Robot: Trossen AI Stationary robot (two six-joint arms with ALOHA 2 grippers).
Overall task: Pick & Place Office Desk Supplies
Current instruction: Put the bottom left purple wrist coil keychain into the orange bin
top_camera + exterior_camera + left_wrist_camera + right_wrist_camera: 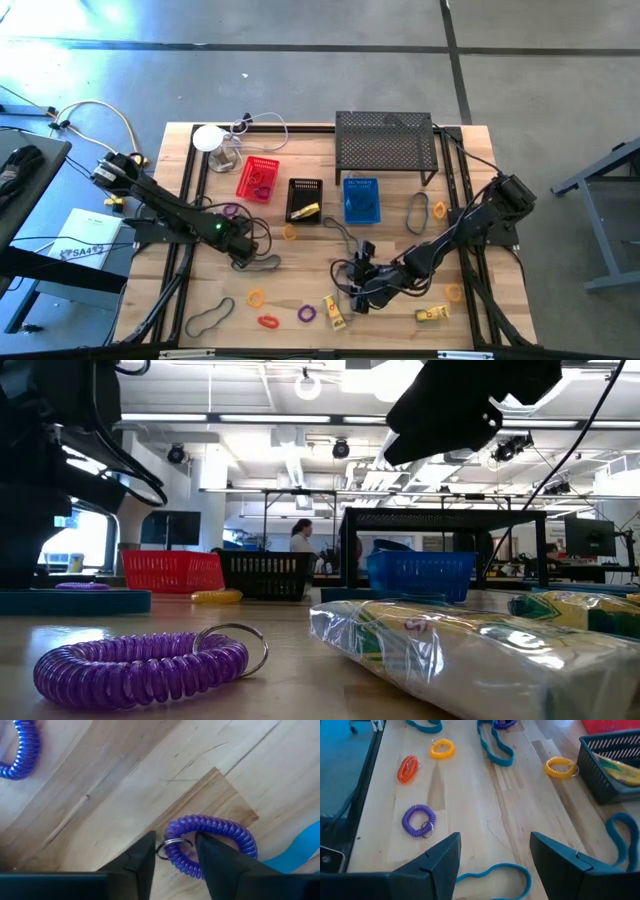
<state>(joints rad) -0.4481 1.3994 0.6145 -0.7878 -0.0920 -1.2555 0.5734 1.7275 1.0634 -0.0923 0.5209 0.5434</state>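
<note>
Small coil rings, grey band loops and yellow-and-black wrapped pieces lie scattered on the wooden table. My left gripper (pixel 243 250) is low at the table's left-middle and open. In the left wrist view its fingers stand on either side of a purple coil ring (pixel 215 827), at the end that carries a metal key ring (pixel 169 849). My right gripper (pixel 358 290) hovers open above the near-middle, over a grey band loop (pixel 492 872). Ahead of it lie a purple ring (pixel 417 820), a red-orange ring (pixel 407 768) and two yellow rings (pixel 442 748) (pixel 560 766). My left gripper (pixel 175 842) comes down from above and straddles the purple ring's key-ring end, which lies flat on the table. I cannot tell whether its fingers (pixel 145 855) touch the coil.
At the far side stand a red basket (pixel 258 178), a black basket (pixel 304 200), a blue basket (pixel 361 199) and the black mesh shelf (pixel 385 140). A white round object with a cable (pixel 208 138) sits far left. A wrapped yellow piece (pixel 470 650) lies near the low camera.
</note>
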